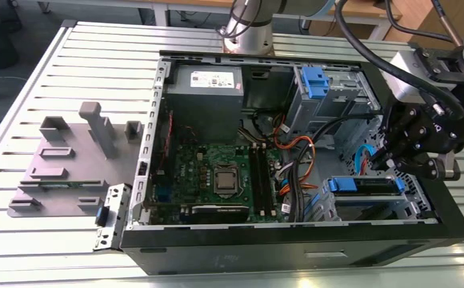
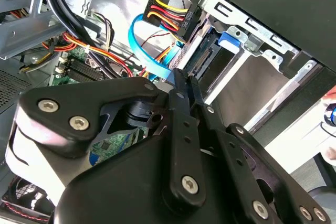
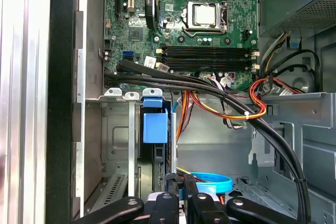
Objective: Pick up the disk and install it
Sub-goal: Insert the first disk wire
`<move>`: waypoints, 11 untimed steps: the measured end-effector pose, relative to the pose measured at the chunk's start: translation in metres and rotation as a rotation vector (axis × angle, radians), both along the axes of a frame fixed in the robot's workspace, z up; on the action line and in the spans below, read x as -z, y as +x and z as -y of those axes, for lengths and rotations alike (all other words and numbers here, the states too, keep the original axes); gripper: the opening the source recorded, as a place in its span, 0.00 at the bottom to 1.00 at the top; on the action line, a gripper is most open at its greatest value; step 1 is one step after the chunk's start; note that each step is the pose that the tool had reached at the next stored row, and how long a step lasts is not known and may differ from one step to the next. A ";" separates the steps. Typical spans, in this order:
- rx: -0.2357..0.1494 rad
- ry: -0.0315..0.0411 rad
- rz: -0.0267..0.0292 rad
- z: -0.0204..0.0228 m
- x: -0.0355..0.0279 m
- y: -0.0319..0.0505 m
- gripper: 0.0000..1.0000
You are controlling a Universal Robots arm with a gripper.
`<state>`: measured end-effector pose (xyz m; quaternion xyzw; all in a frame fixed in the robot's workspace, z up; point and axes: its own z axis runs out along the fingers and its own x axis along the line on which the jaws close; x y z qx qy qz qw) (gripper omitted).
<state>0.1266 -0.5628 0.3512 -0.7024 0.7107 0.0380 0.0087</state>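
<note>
The disk [image 1: 364,186] stands on edge in the drive cage at the near right corner of the open computer case [image 1: 296,240], its blue bracket on top. In the first wrist view its blue bracket tab [image 3: 155,124] sits over the disk's dark edge. In the second wrist view the disk's connector end [image 2: 207,53] shows inside the cage. My gripper [image 1: 385,165] hangs just beside and above the cage, apart from the disk. The fingers [image 2: 184,95] are pressed together, shut, with nothing seen between them; their tips [image 3: 179,182] point down into the case.
A second cage with a blue tab [image 1: 316,81] sits at the case's back right. A grey box with a white sticker [image 1: 208,81], the motherboard [image 1: 216,174], and loose cables [image 1: 296,150] with a blue ribbon cable [image 2: 149,51] crowd the case. A grey fixture [image 1: 72,162] lies on the exterior view's left.
</note>
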 end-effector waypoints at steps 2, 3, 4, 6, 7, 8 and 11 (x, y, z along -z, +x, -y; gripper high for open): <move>0.000 0.0001 0.0002 0.0003 0.0002 -0.0006 0.16; 0.000 0.0005 0.0007 0.0009 0.0004 -0.0012 0.16; 0.000 0.0005 0.0009 0.0016 0.0005 -0.0018 0.16; 0.000 0.0003 0.0011 0.0036 0.0019 -0.0022 0.16; 0.000 0.0006 0.0011 0.0041 0.0028 -0.0024 0.16; 0.000 0.0005 0.0011 0.0044 0.0036 -0.0024 0.16; 0.000 0.0004 0.0012 0.0052 0.0065 -0.0024 0.16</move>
